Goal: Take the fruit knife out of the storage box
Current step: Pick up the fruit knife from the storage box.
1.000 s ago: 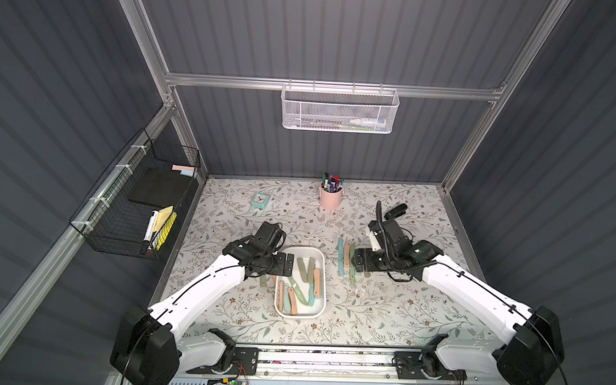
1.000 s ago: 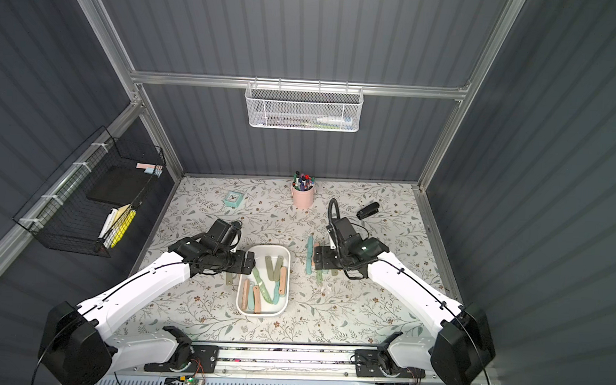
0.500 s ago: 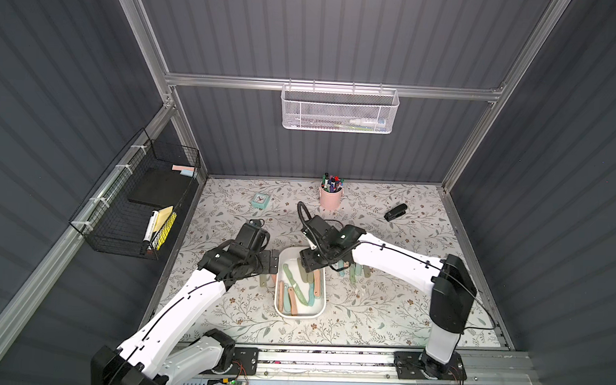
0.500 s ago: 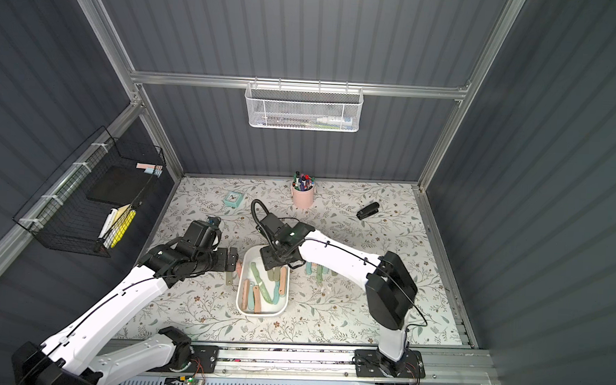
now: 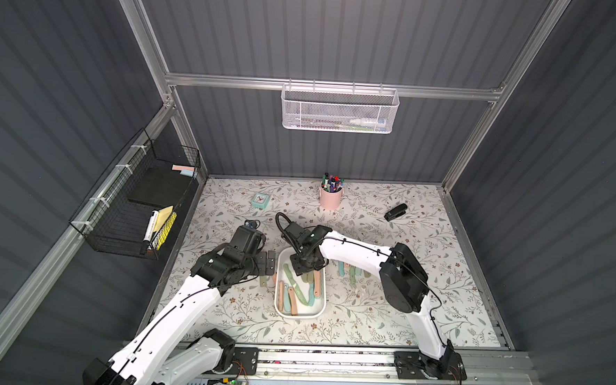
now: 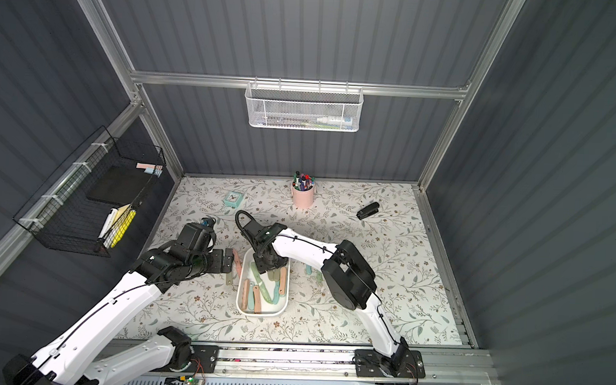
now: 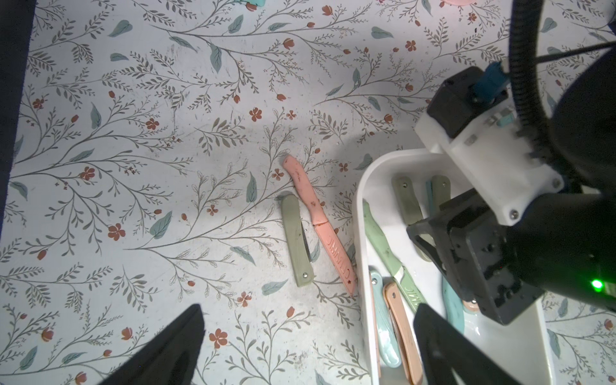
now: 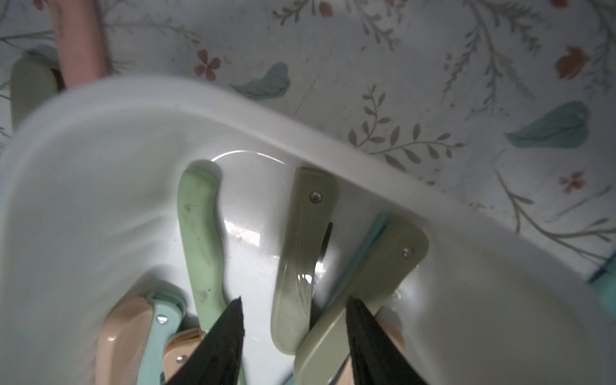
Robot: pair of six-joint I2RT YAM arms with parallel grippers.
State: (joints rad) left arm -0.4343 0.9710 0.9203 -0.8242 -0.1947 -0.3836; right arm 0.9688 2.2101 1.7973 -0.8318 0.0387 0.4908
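The white storage box point(image 5: 298, 315) point(image 6: 260, 313) lies mid-table with several folded fruit knives in it, in olive, mint, teal and peach. My right gripper point(image 5: 304, 269) point(image 6: 267, 265) reaches down into its far end. In the right wrist view this gripper point(image 8: 294, 300) has its jaws apart, either side of an olive folded knife point(image 8: 300, 253). One finger is above a second olive knife point(image 8: 376, 276); the other stands clear. My left gripper point(image 5: 266, 263) point(image 7: 308, 308) hangs wide open and empty just left of the box rim point(image 7: 361, 213).
A pink knife point(image 7: 313, 213) and an olive knife point(image 7: 295, 240) lie on the table left of the box. Several more knives point(image 5: 349, 271) lie on its right. A pen cup point(image 5: 331, 196), clock point(image 5: 261, 200) and stapler point(image 5: 395, 212) stand farther back.
My right arm has swung left from the knives on the table to the box's far end and dipped in, its jaws narrowing. The left arm has drawn back slightly to the left.
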